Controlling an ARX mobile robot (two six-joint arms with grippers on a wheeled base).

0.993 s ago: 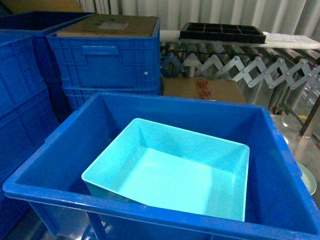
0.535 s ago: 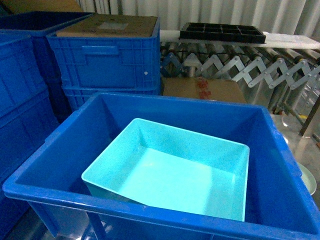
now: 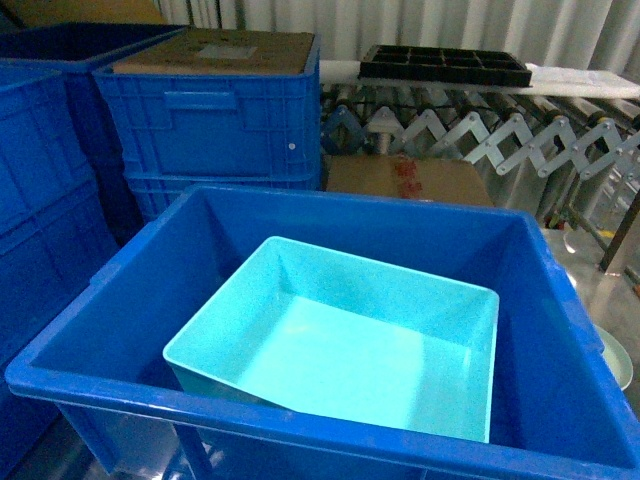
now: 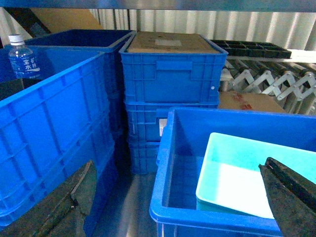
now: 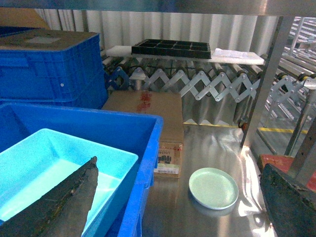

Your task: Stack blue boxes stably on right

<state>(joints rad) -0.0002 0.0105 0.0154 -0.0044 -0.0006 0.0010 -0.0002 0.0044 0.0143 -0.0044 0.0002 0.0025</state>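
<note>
The tub (image 3: 345, 345) lay inside the crate (image 3: 120, 300), filling the lower centre of the head view. It did not sit flat: its near-left corner rode up close to the crate's front rim, and its floor sloped down toward the right. Its long axis ran from upper left to lower right, skewed against the crate's walls. I judged the nesting done in the rough but not yet stable.

Neither end effector showed in the head view. In the left wrist view my left end effector (image 4: 173, 197) stood open, one dark finger (image 4: 64, 207) low at the left edge, the other low at the right over the tub's near corner. The crate's left corner lay between them, and the tub sat ahead and to the right, so the raised corner was nearer this arm.

In the right wrist view my right end effector (image 5: 177, 202) was also spread wide and gripping nothing. Its left finger (image 5: 59, 202) overlapped the tub's right half and the crate's right wall in the picture; whether it touched, I could not tell. The tub lay ahead and to the left of it. A pale plate (image 5: 214, 187) rested on the steel floor between the fingers, beside a carton (image 5: 148, 113).

To settle the tub, I judged the left arm better placed to press or turn that high corner.
</note>
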